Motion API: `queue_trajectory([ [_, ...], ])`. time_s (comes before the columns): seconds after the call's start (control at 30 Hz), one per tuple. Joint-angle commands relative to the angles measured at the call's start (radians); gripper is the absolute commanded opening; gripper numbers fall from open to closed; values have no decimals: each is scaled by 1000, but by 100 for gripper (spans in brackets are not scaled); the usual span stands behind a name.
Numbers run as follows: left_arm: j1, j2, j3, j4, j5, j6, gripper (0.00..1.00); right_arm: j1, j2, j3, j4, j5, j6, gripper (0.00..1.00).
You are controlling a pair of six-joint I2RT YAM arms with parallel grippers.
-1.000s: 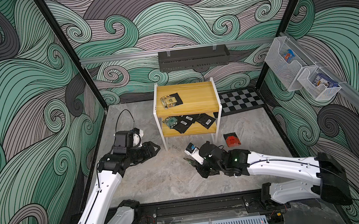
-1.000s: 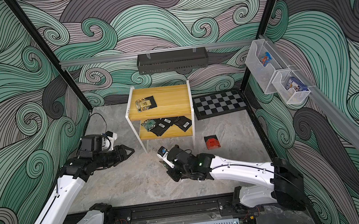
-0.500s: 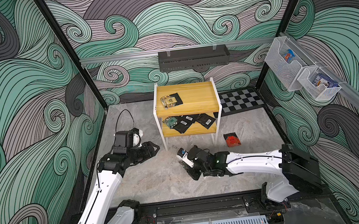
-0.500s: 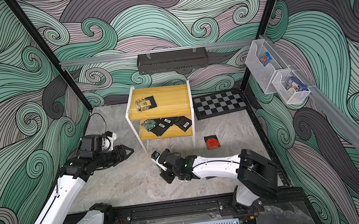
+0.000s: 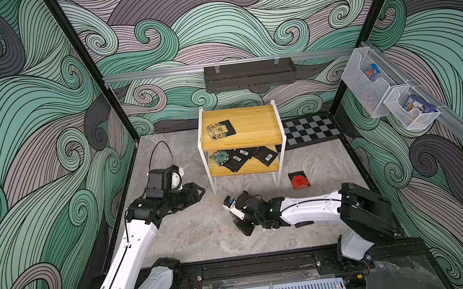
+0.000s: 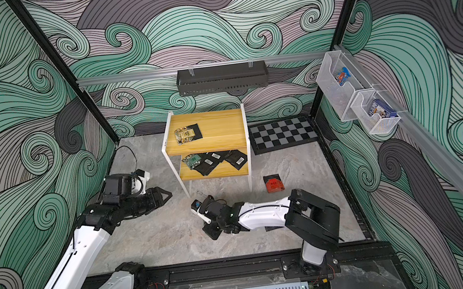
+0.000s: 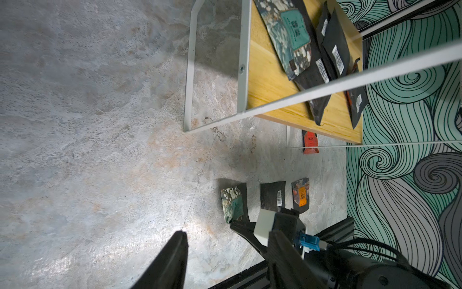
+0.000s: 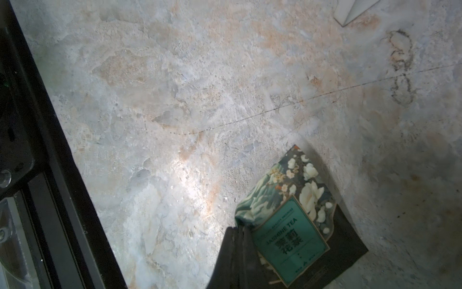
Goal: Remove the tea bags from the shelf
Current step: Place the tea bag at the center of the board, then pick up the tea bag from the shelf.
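The shelf [image 5: 252, 127] [image 6: 222, 131] stands at the back centre. A yellow-fronted tea bag [image 5: 218, 130] lies on its top board. A teal tea bag [image 5: 220, 157] and black barcode tea bags [image 5: 266, 155] lie on the lower board. On the floor lie a red tea bag [image 5: 299, 180], a black one [image 7: 272, 197] and an orange one [image 7: 301, 194]. My right gripper [image 8: 237, 231] [image 5: 243, 227] is low in front of the shelf, shut on the edge of a teal jasmine tea bag [image 8: 290, 225] that rests against the floor. My left gripper [image 5: 199, 189] [image 7: 226, 235] hovers open and empty, left of the shelf.
A black perforated rack [image 5: 248, 74] hangs on the back wall. Two white mesh baskets [image 5: 367, 86] hang on the right wall. A checkered mat [image 5: 309, 131] lies right of the shelf. A black rail [image 5: 239, 267] runs along the front edge.
My right arm has folded its elbow back and swung its gripper forward and leftward, down to the floor, with the teal tea bag. The left arm has not moved.
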Motion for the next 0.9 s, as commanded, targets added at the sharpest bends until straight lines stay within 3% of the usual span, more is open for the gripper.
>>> queue_trajectory([
  [0.0,-4,6,22,-27,-17,21,55,3,9,23,4,-21,0,7],
  [0.23,-4,11,29,-15,-13,18,55,4,-23,44,-36,-23,-28,27],
  [0.67,-4,17,111,-28,3,39,56,2,-234,62,-163,19,-53,36],
  [0.87,-3,37,169,10,25,-10,57,-12,-338,90,-249,29,-35,41],
])
